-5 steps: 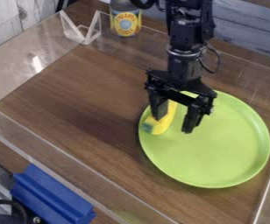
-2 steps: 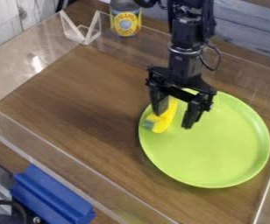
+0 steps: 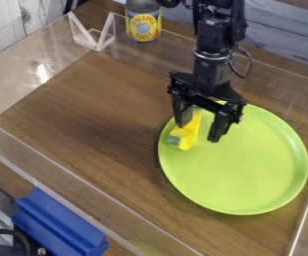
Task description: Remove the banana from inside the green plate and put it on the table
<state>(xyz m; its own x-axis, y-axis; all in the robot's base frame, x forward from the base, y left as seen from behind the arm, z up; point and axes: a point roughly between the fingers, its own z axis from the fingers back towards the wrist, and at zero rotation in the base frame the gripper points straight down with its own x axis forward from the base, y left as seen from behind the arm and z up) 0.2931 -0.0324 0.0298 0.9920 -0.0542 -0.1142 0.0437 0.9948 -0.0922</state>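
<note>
Banana (image 3: 185,134) lying at left edge of green plate (image 3: 250,170), between the two dark fingers. Gripper (image 3: 202,128) pointing straight down over it, jaws spread wide, not clenched. Plate resting on dark wood surface (image 3: 90,110), clear walls around. Yellow can (image 3: 143,27) at far edge.

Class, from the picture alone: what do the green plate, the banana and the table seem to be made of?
Green plate: probably plastic, glossy; even lime colour with soft sheen.
Banana: likely a plastic toy; flat, yellow with a green tip.
Table: wood or wood-look laminate; dark brown grain with a smooth reflective surface. Cannot tell which.
</note>
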